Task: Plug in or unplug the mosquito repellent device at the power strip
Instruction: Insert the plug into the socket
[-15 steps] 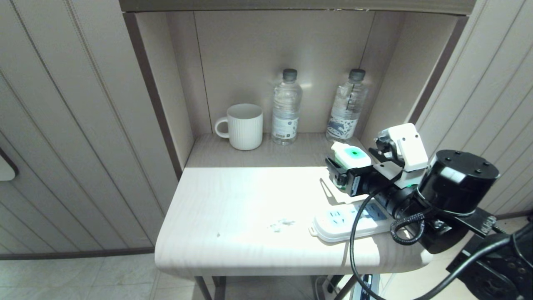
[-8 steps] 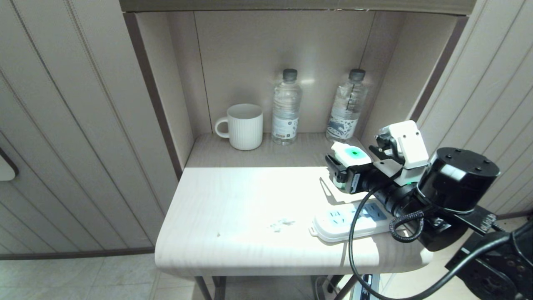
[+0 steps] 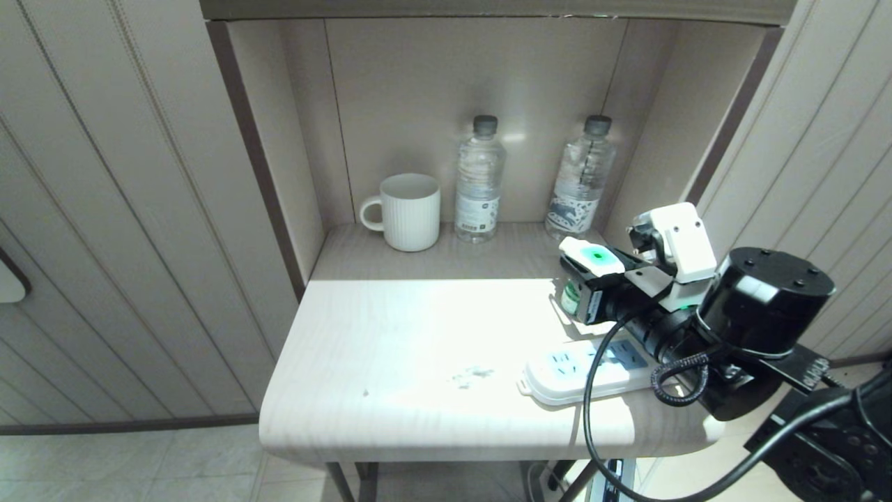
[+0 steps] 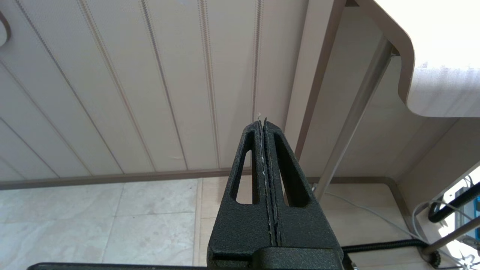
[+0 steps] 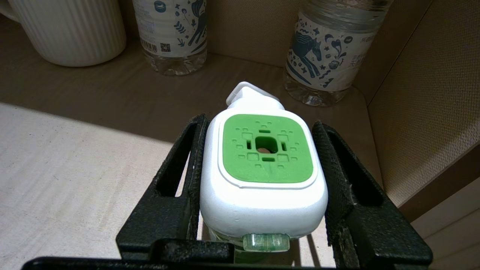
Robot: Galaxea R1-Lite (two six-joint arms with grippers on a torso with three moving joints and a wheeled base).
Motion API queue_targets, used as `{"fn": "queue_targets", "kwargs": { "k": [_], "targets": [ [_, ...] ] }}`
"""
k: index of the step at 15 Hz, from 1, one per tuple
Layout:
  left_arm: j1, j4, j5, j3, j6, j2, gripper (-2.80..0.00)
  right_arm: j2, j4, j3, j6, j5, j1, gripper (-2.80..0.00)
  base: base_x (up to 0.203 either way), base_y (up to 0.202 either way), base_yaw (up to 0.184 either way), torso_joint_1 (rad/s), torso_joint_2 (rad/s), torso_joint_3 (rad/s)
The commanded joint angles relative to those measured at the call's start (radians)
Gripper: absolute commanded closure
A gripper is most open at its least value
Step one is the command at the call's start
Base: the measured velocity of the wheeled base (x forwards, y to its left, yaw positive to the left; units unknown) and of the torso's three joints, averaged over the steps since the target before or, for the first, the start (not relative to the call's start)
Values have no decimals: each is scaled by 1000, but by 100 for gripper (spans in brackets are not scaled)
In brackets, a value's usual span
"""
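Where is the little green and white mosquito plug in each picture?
Head view: the mosquito plug sits right of centre, between the right gripper's fingers, above the power strip.
Left wrist view: not in it.
Right wrist view: the mosquito plug fills the middle.
Shared landmark: the right-hand water bottle behind it.

What I count on my table

Two bottles, one mug, one repellent, one strip, two of my pincers.
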Motion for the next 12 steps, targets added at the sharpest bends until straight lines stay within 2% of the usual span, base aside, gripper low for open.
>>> {"fn": "queue_targets", "kwargs": {
  "k": [1, 6, 10, 12],
  "targets": [
    [0, 0, 0, 0, 0, 0, 0, 7, -7, -4, -1, -1, 0, 0, 0, 0, 0, 0, 0, 0],
    [0, 0, 0, 0, 0, 0, 0, 26, -7, 1, 2, -15, -6, 0, 0, 0, 0, 0, 0, 0],
    [0, 0, 0, 1, 0, 1, 0, 22, 15, -57, -1, -89, -5, 0, 0, 0, 0, 0, 0, 0],
    [0, 0, 0, 0, 0, 0, 0, -15, 100, -87, -1, -124, -4, 0, 0, 0, 0, 0, 0, 0]
  ]
}}
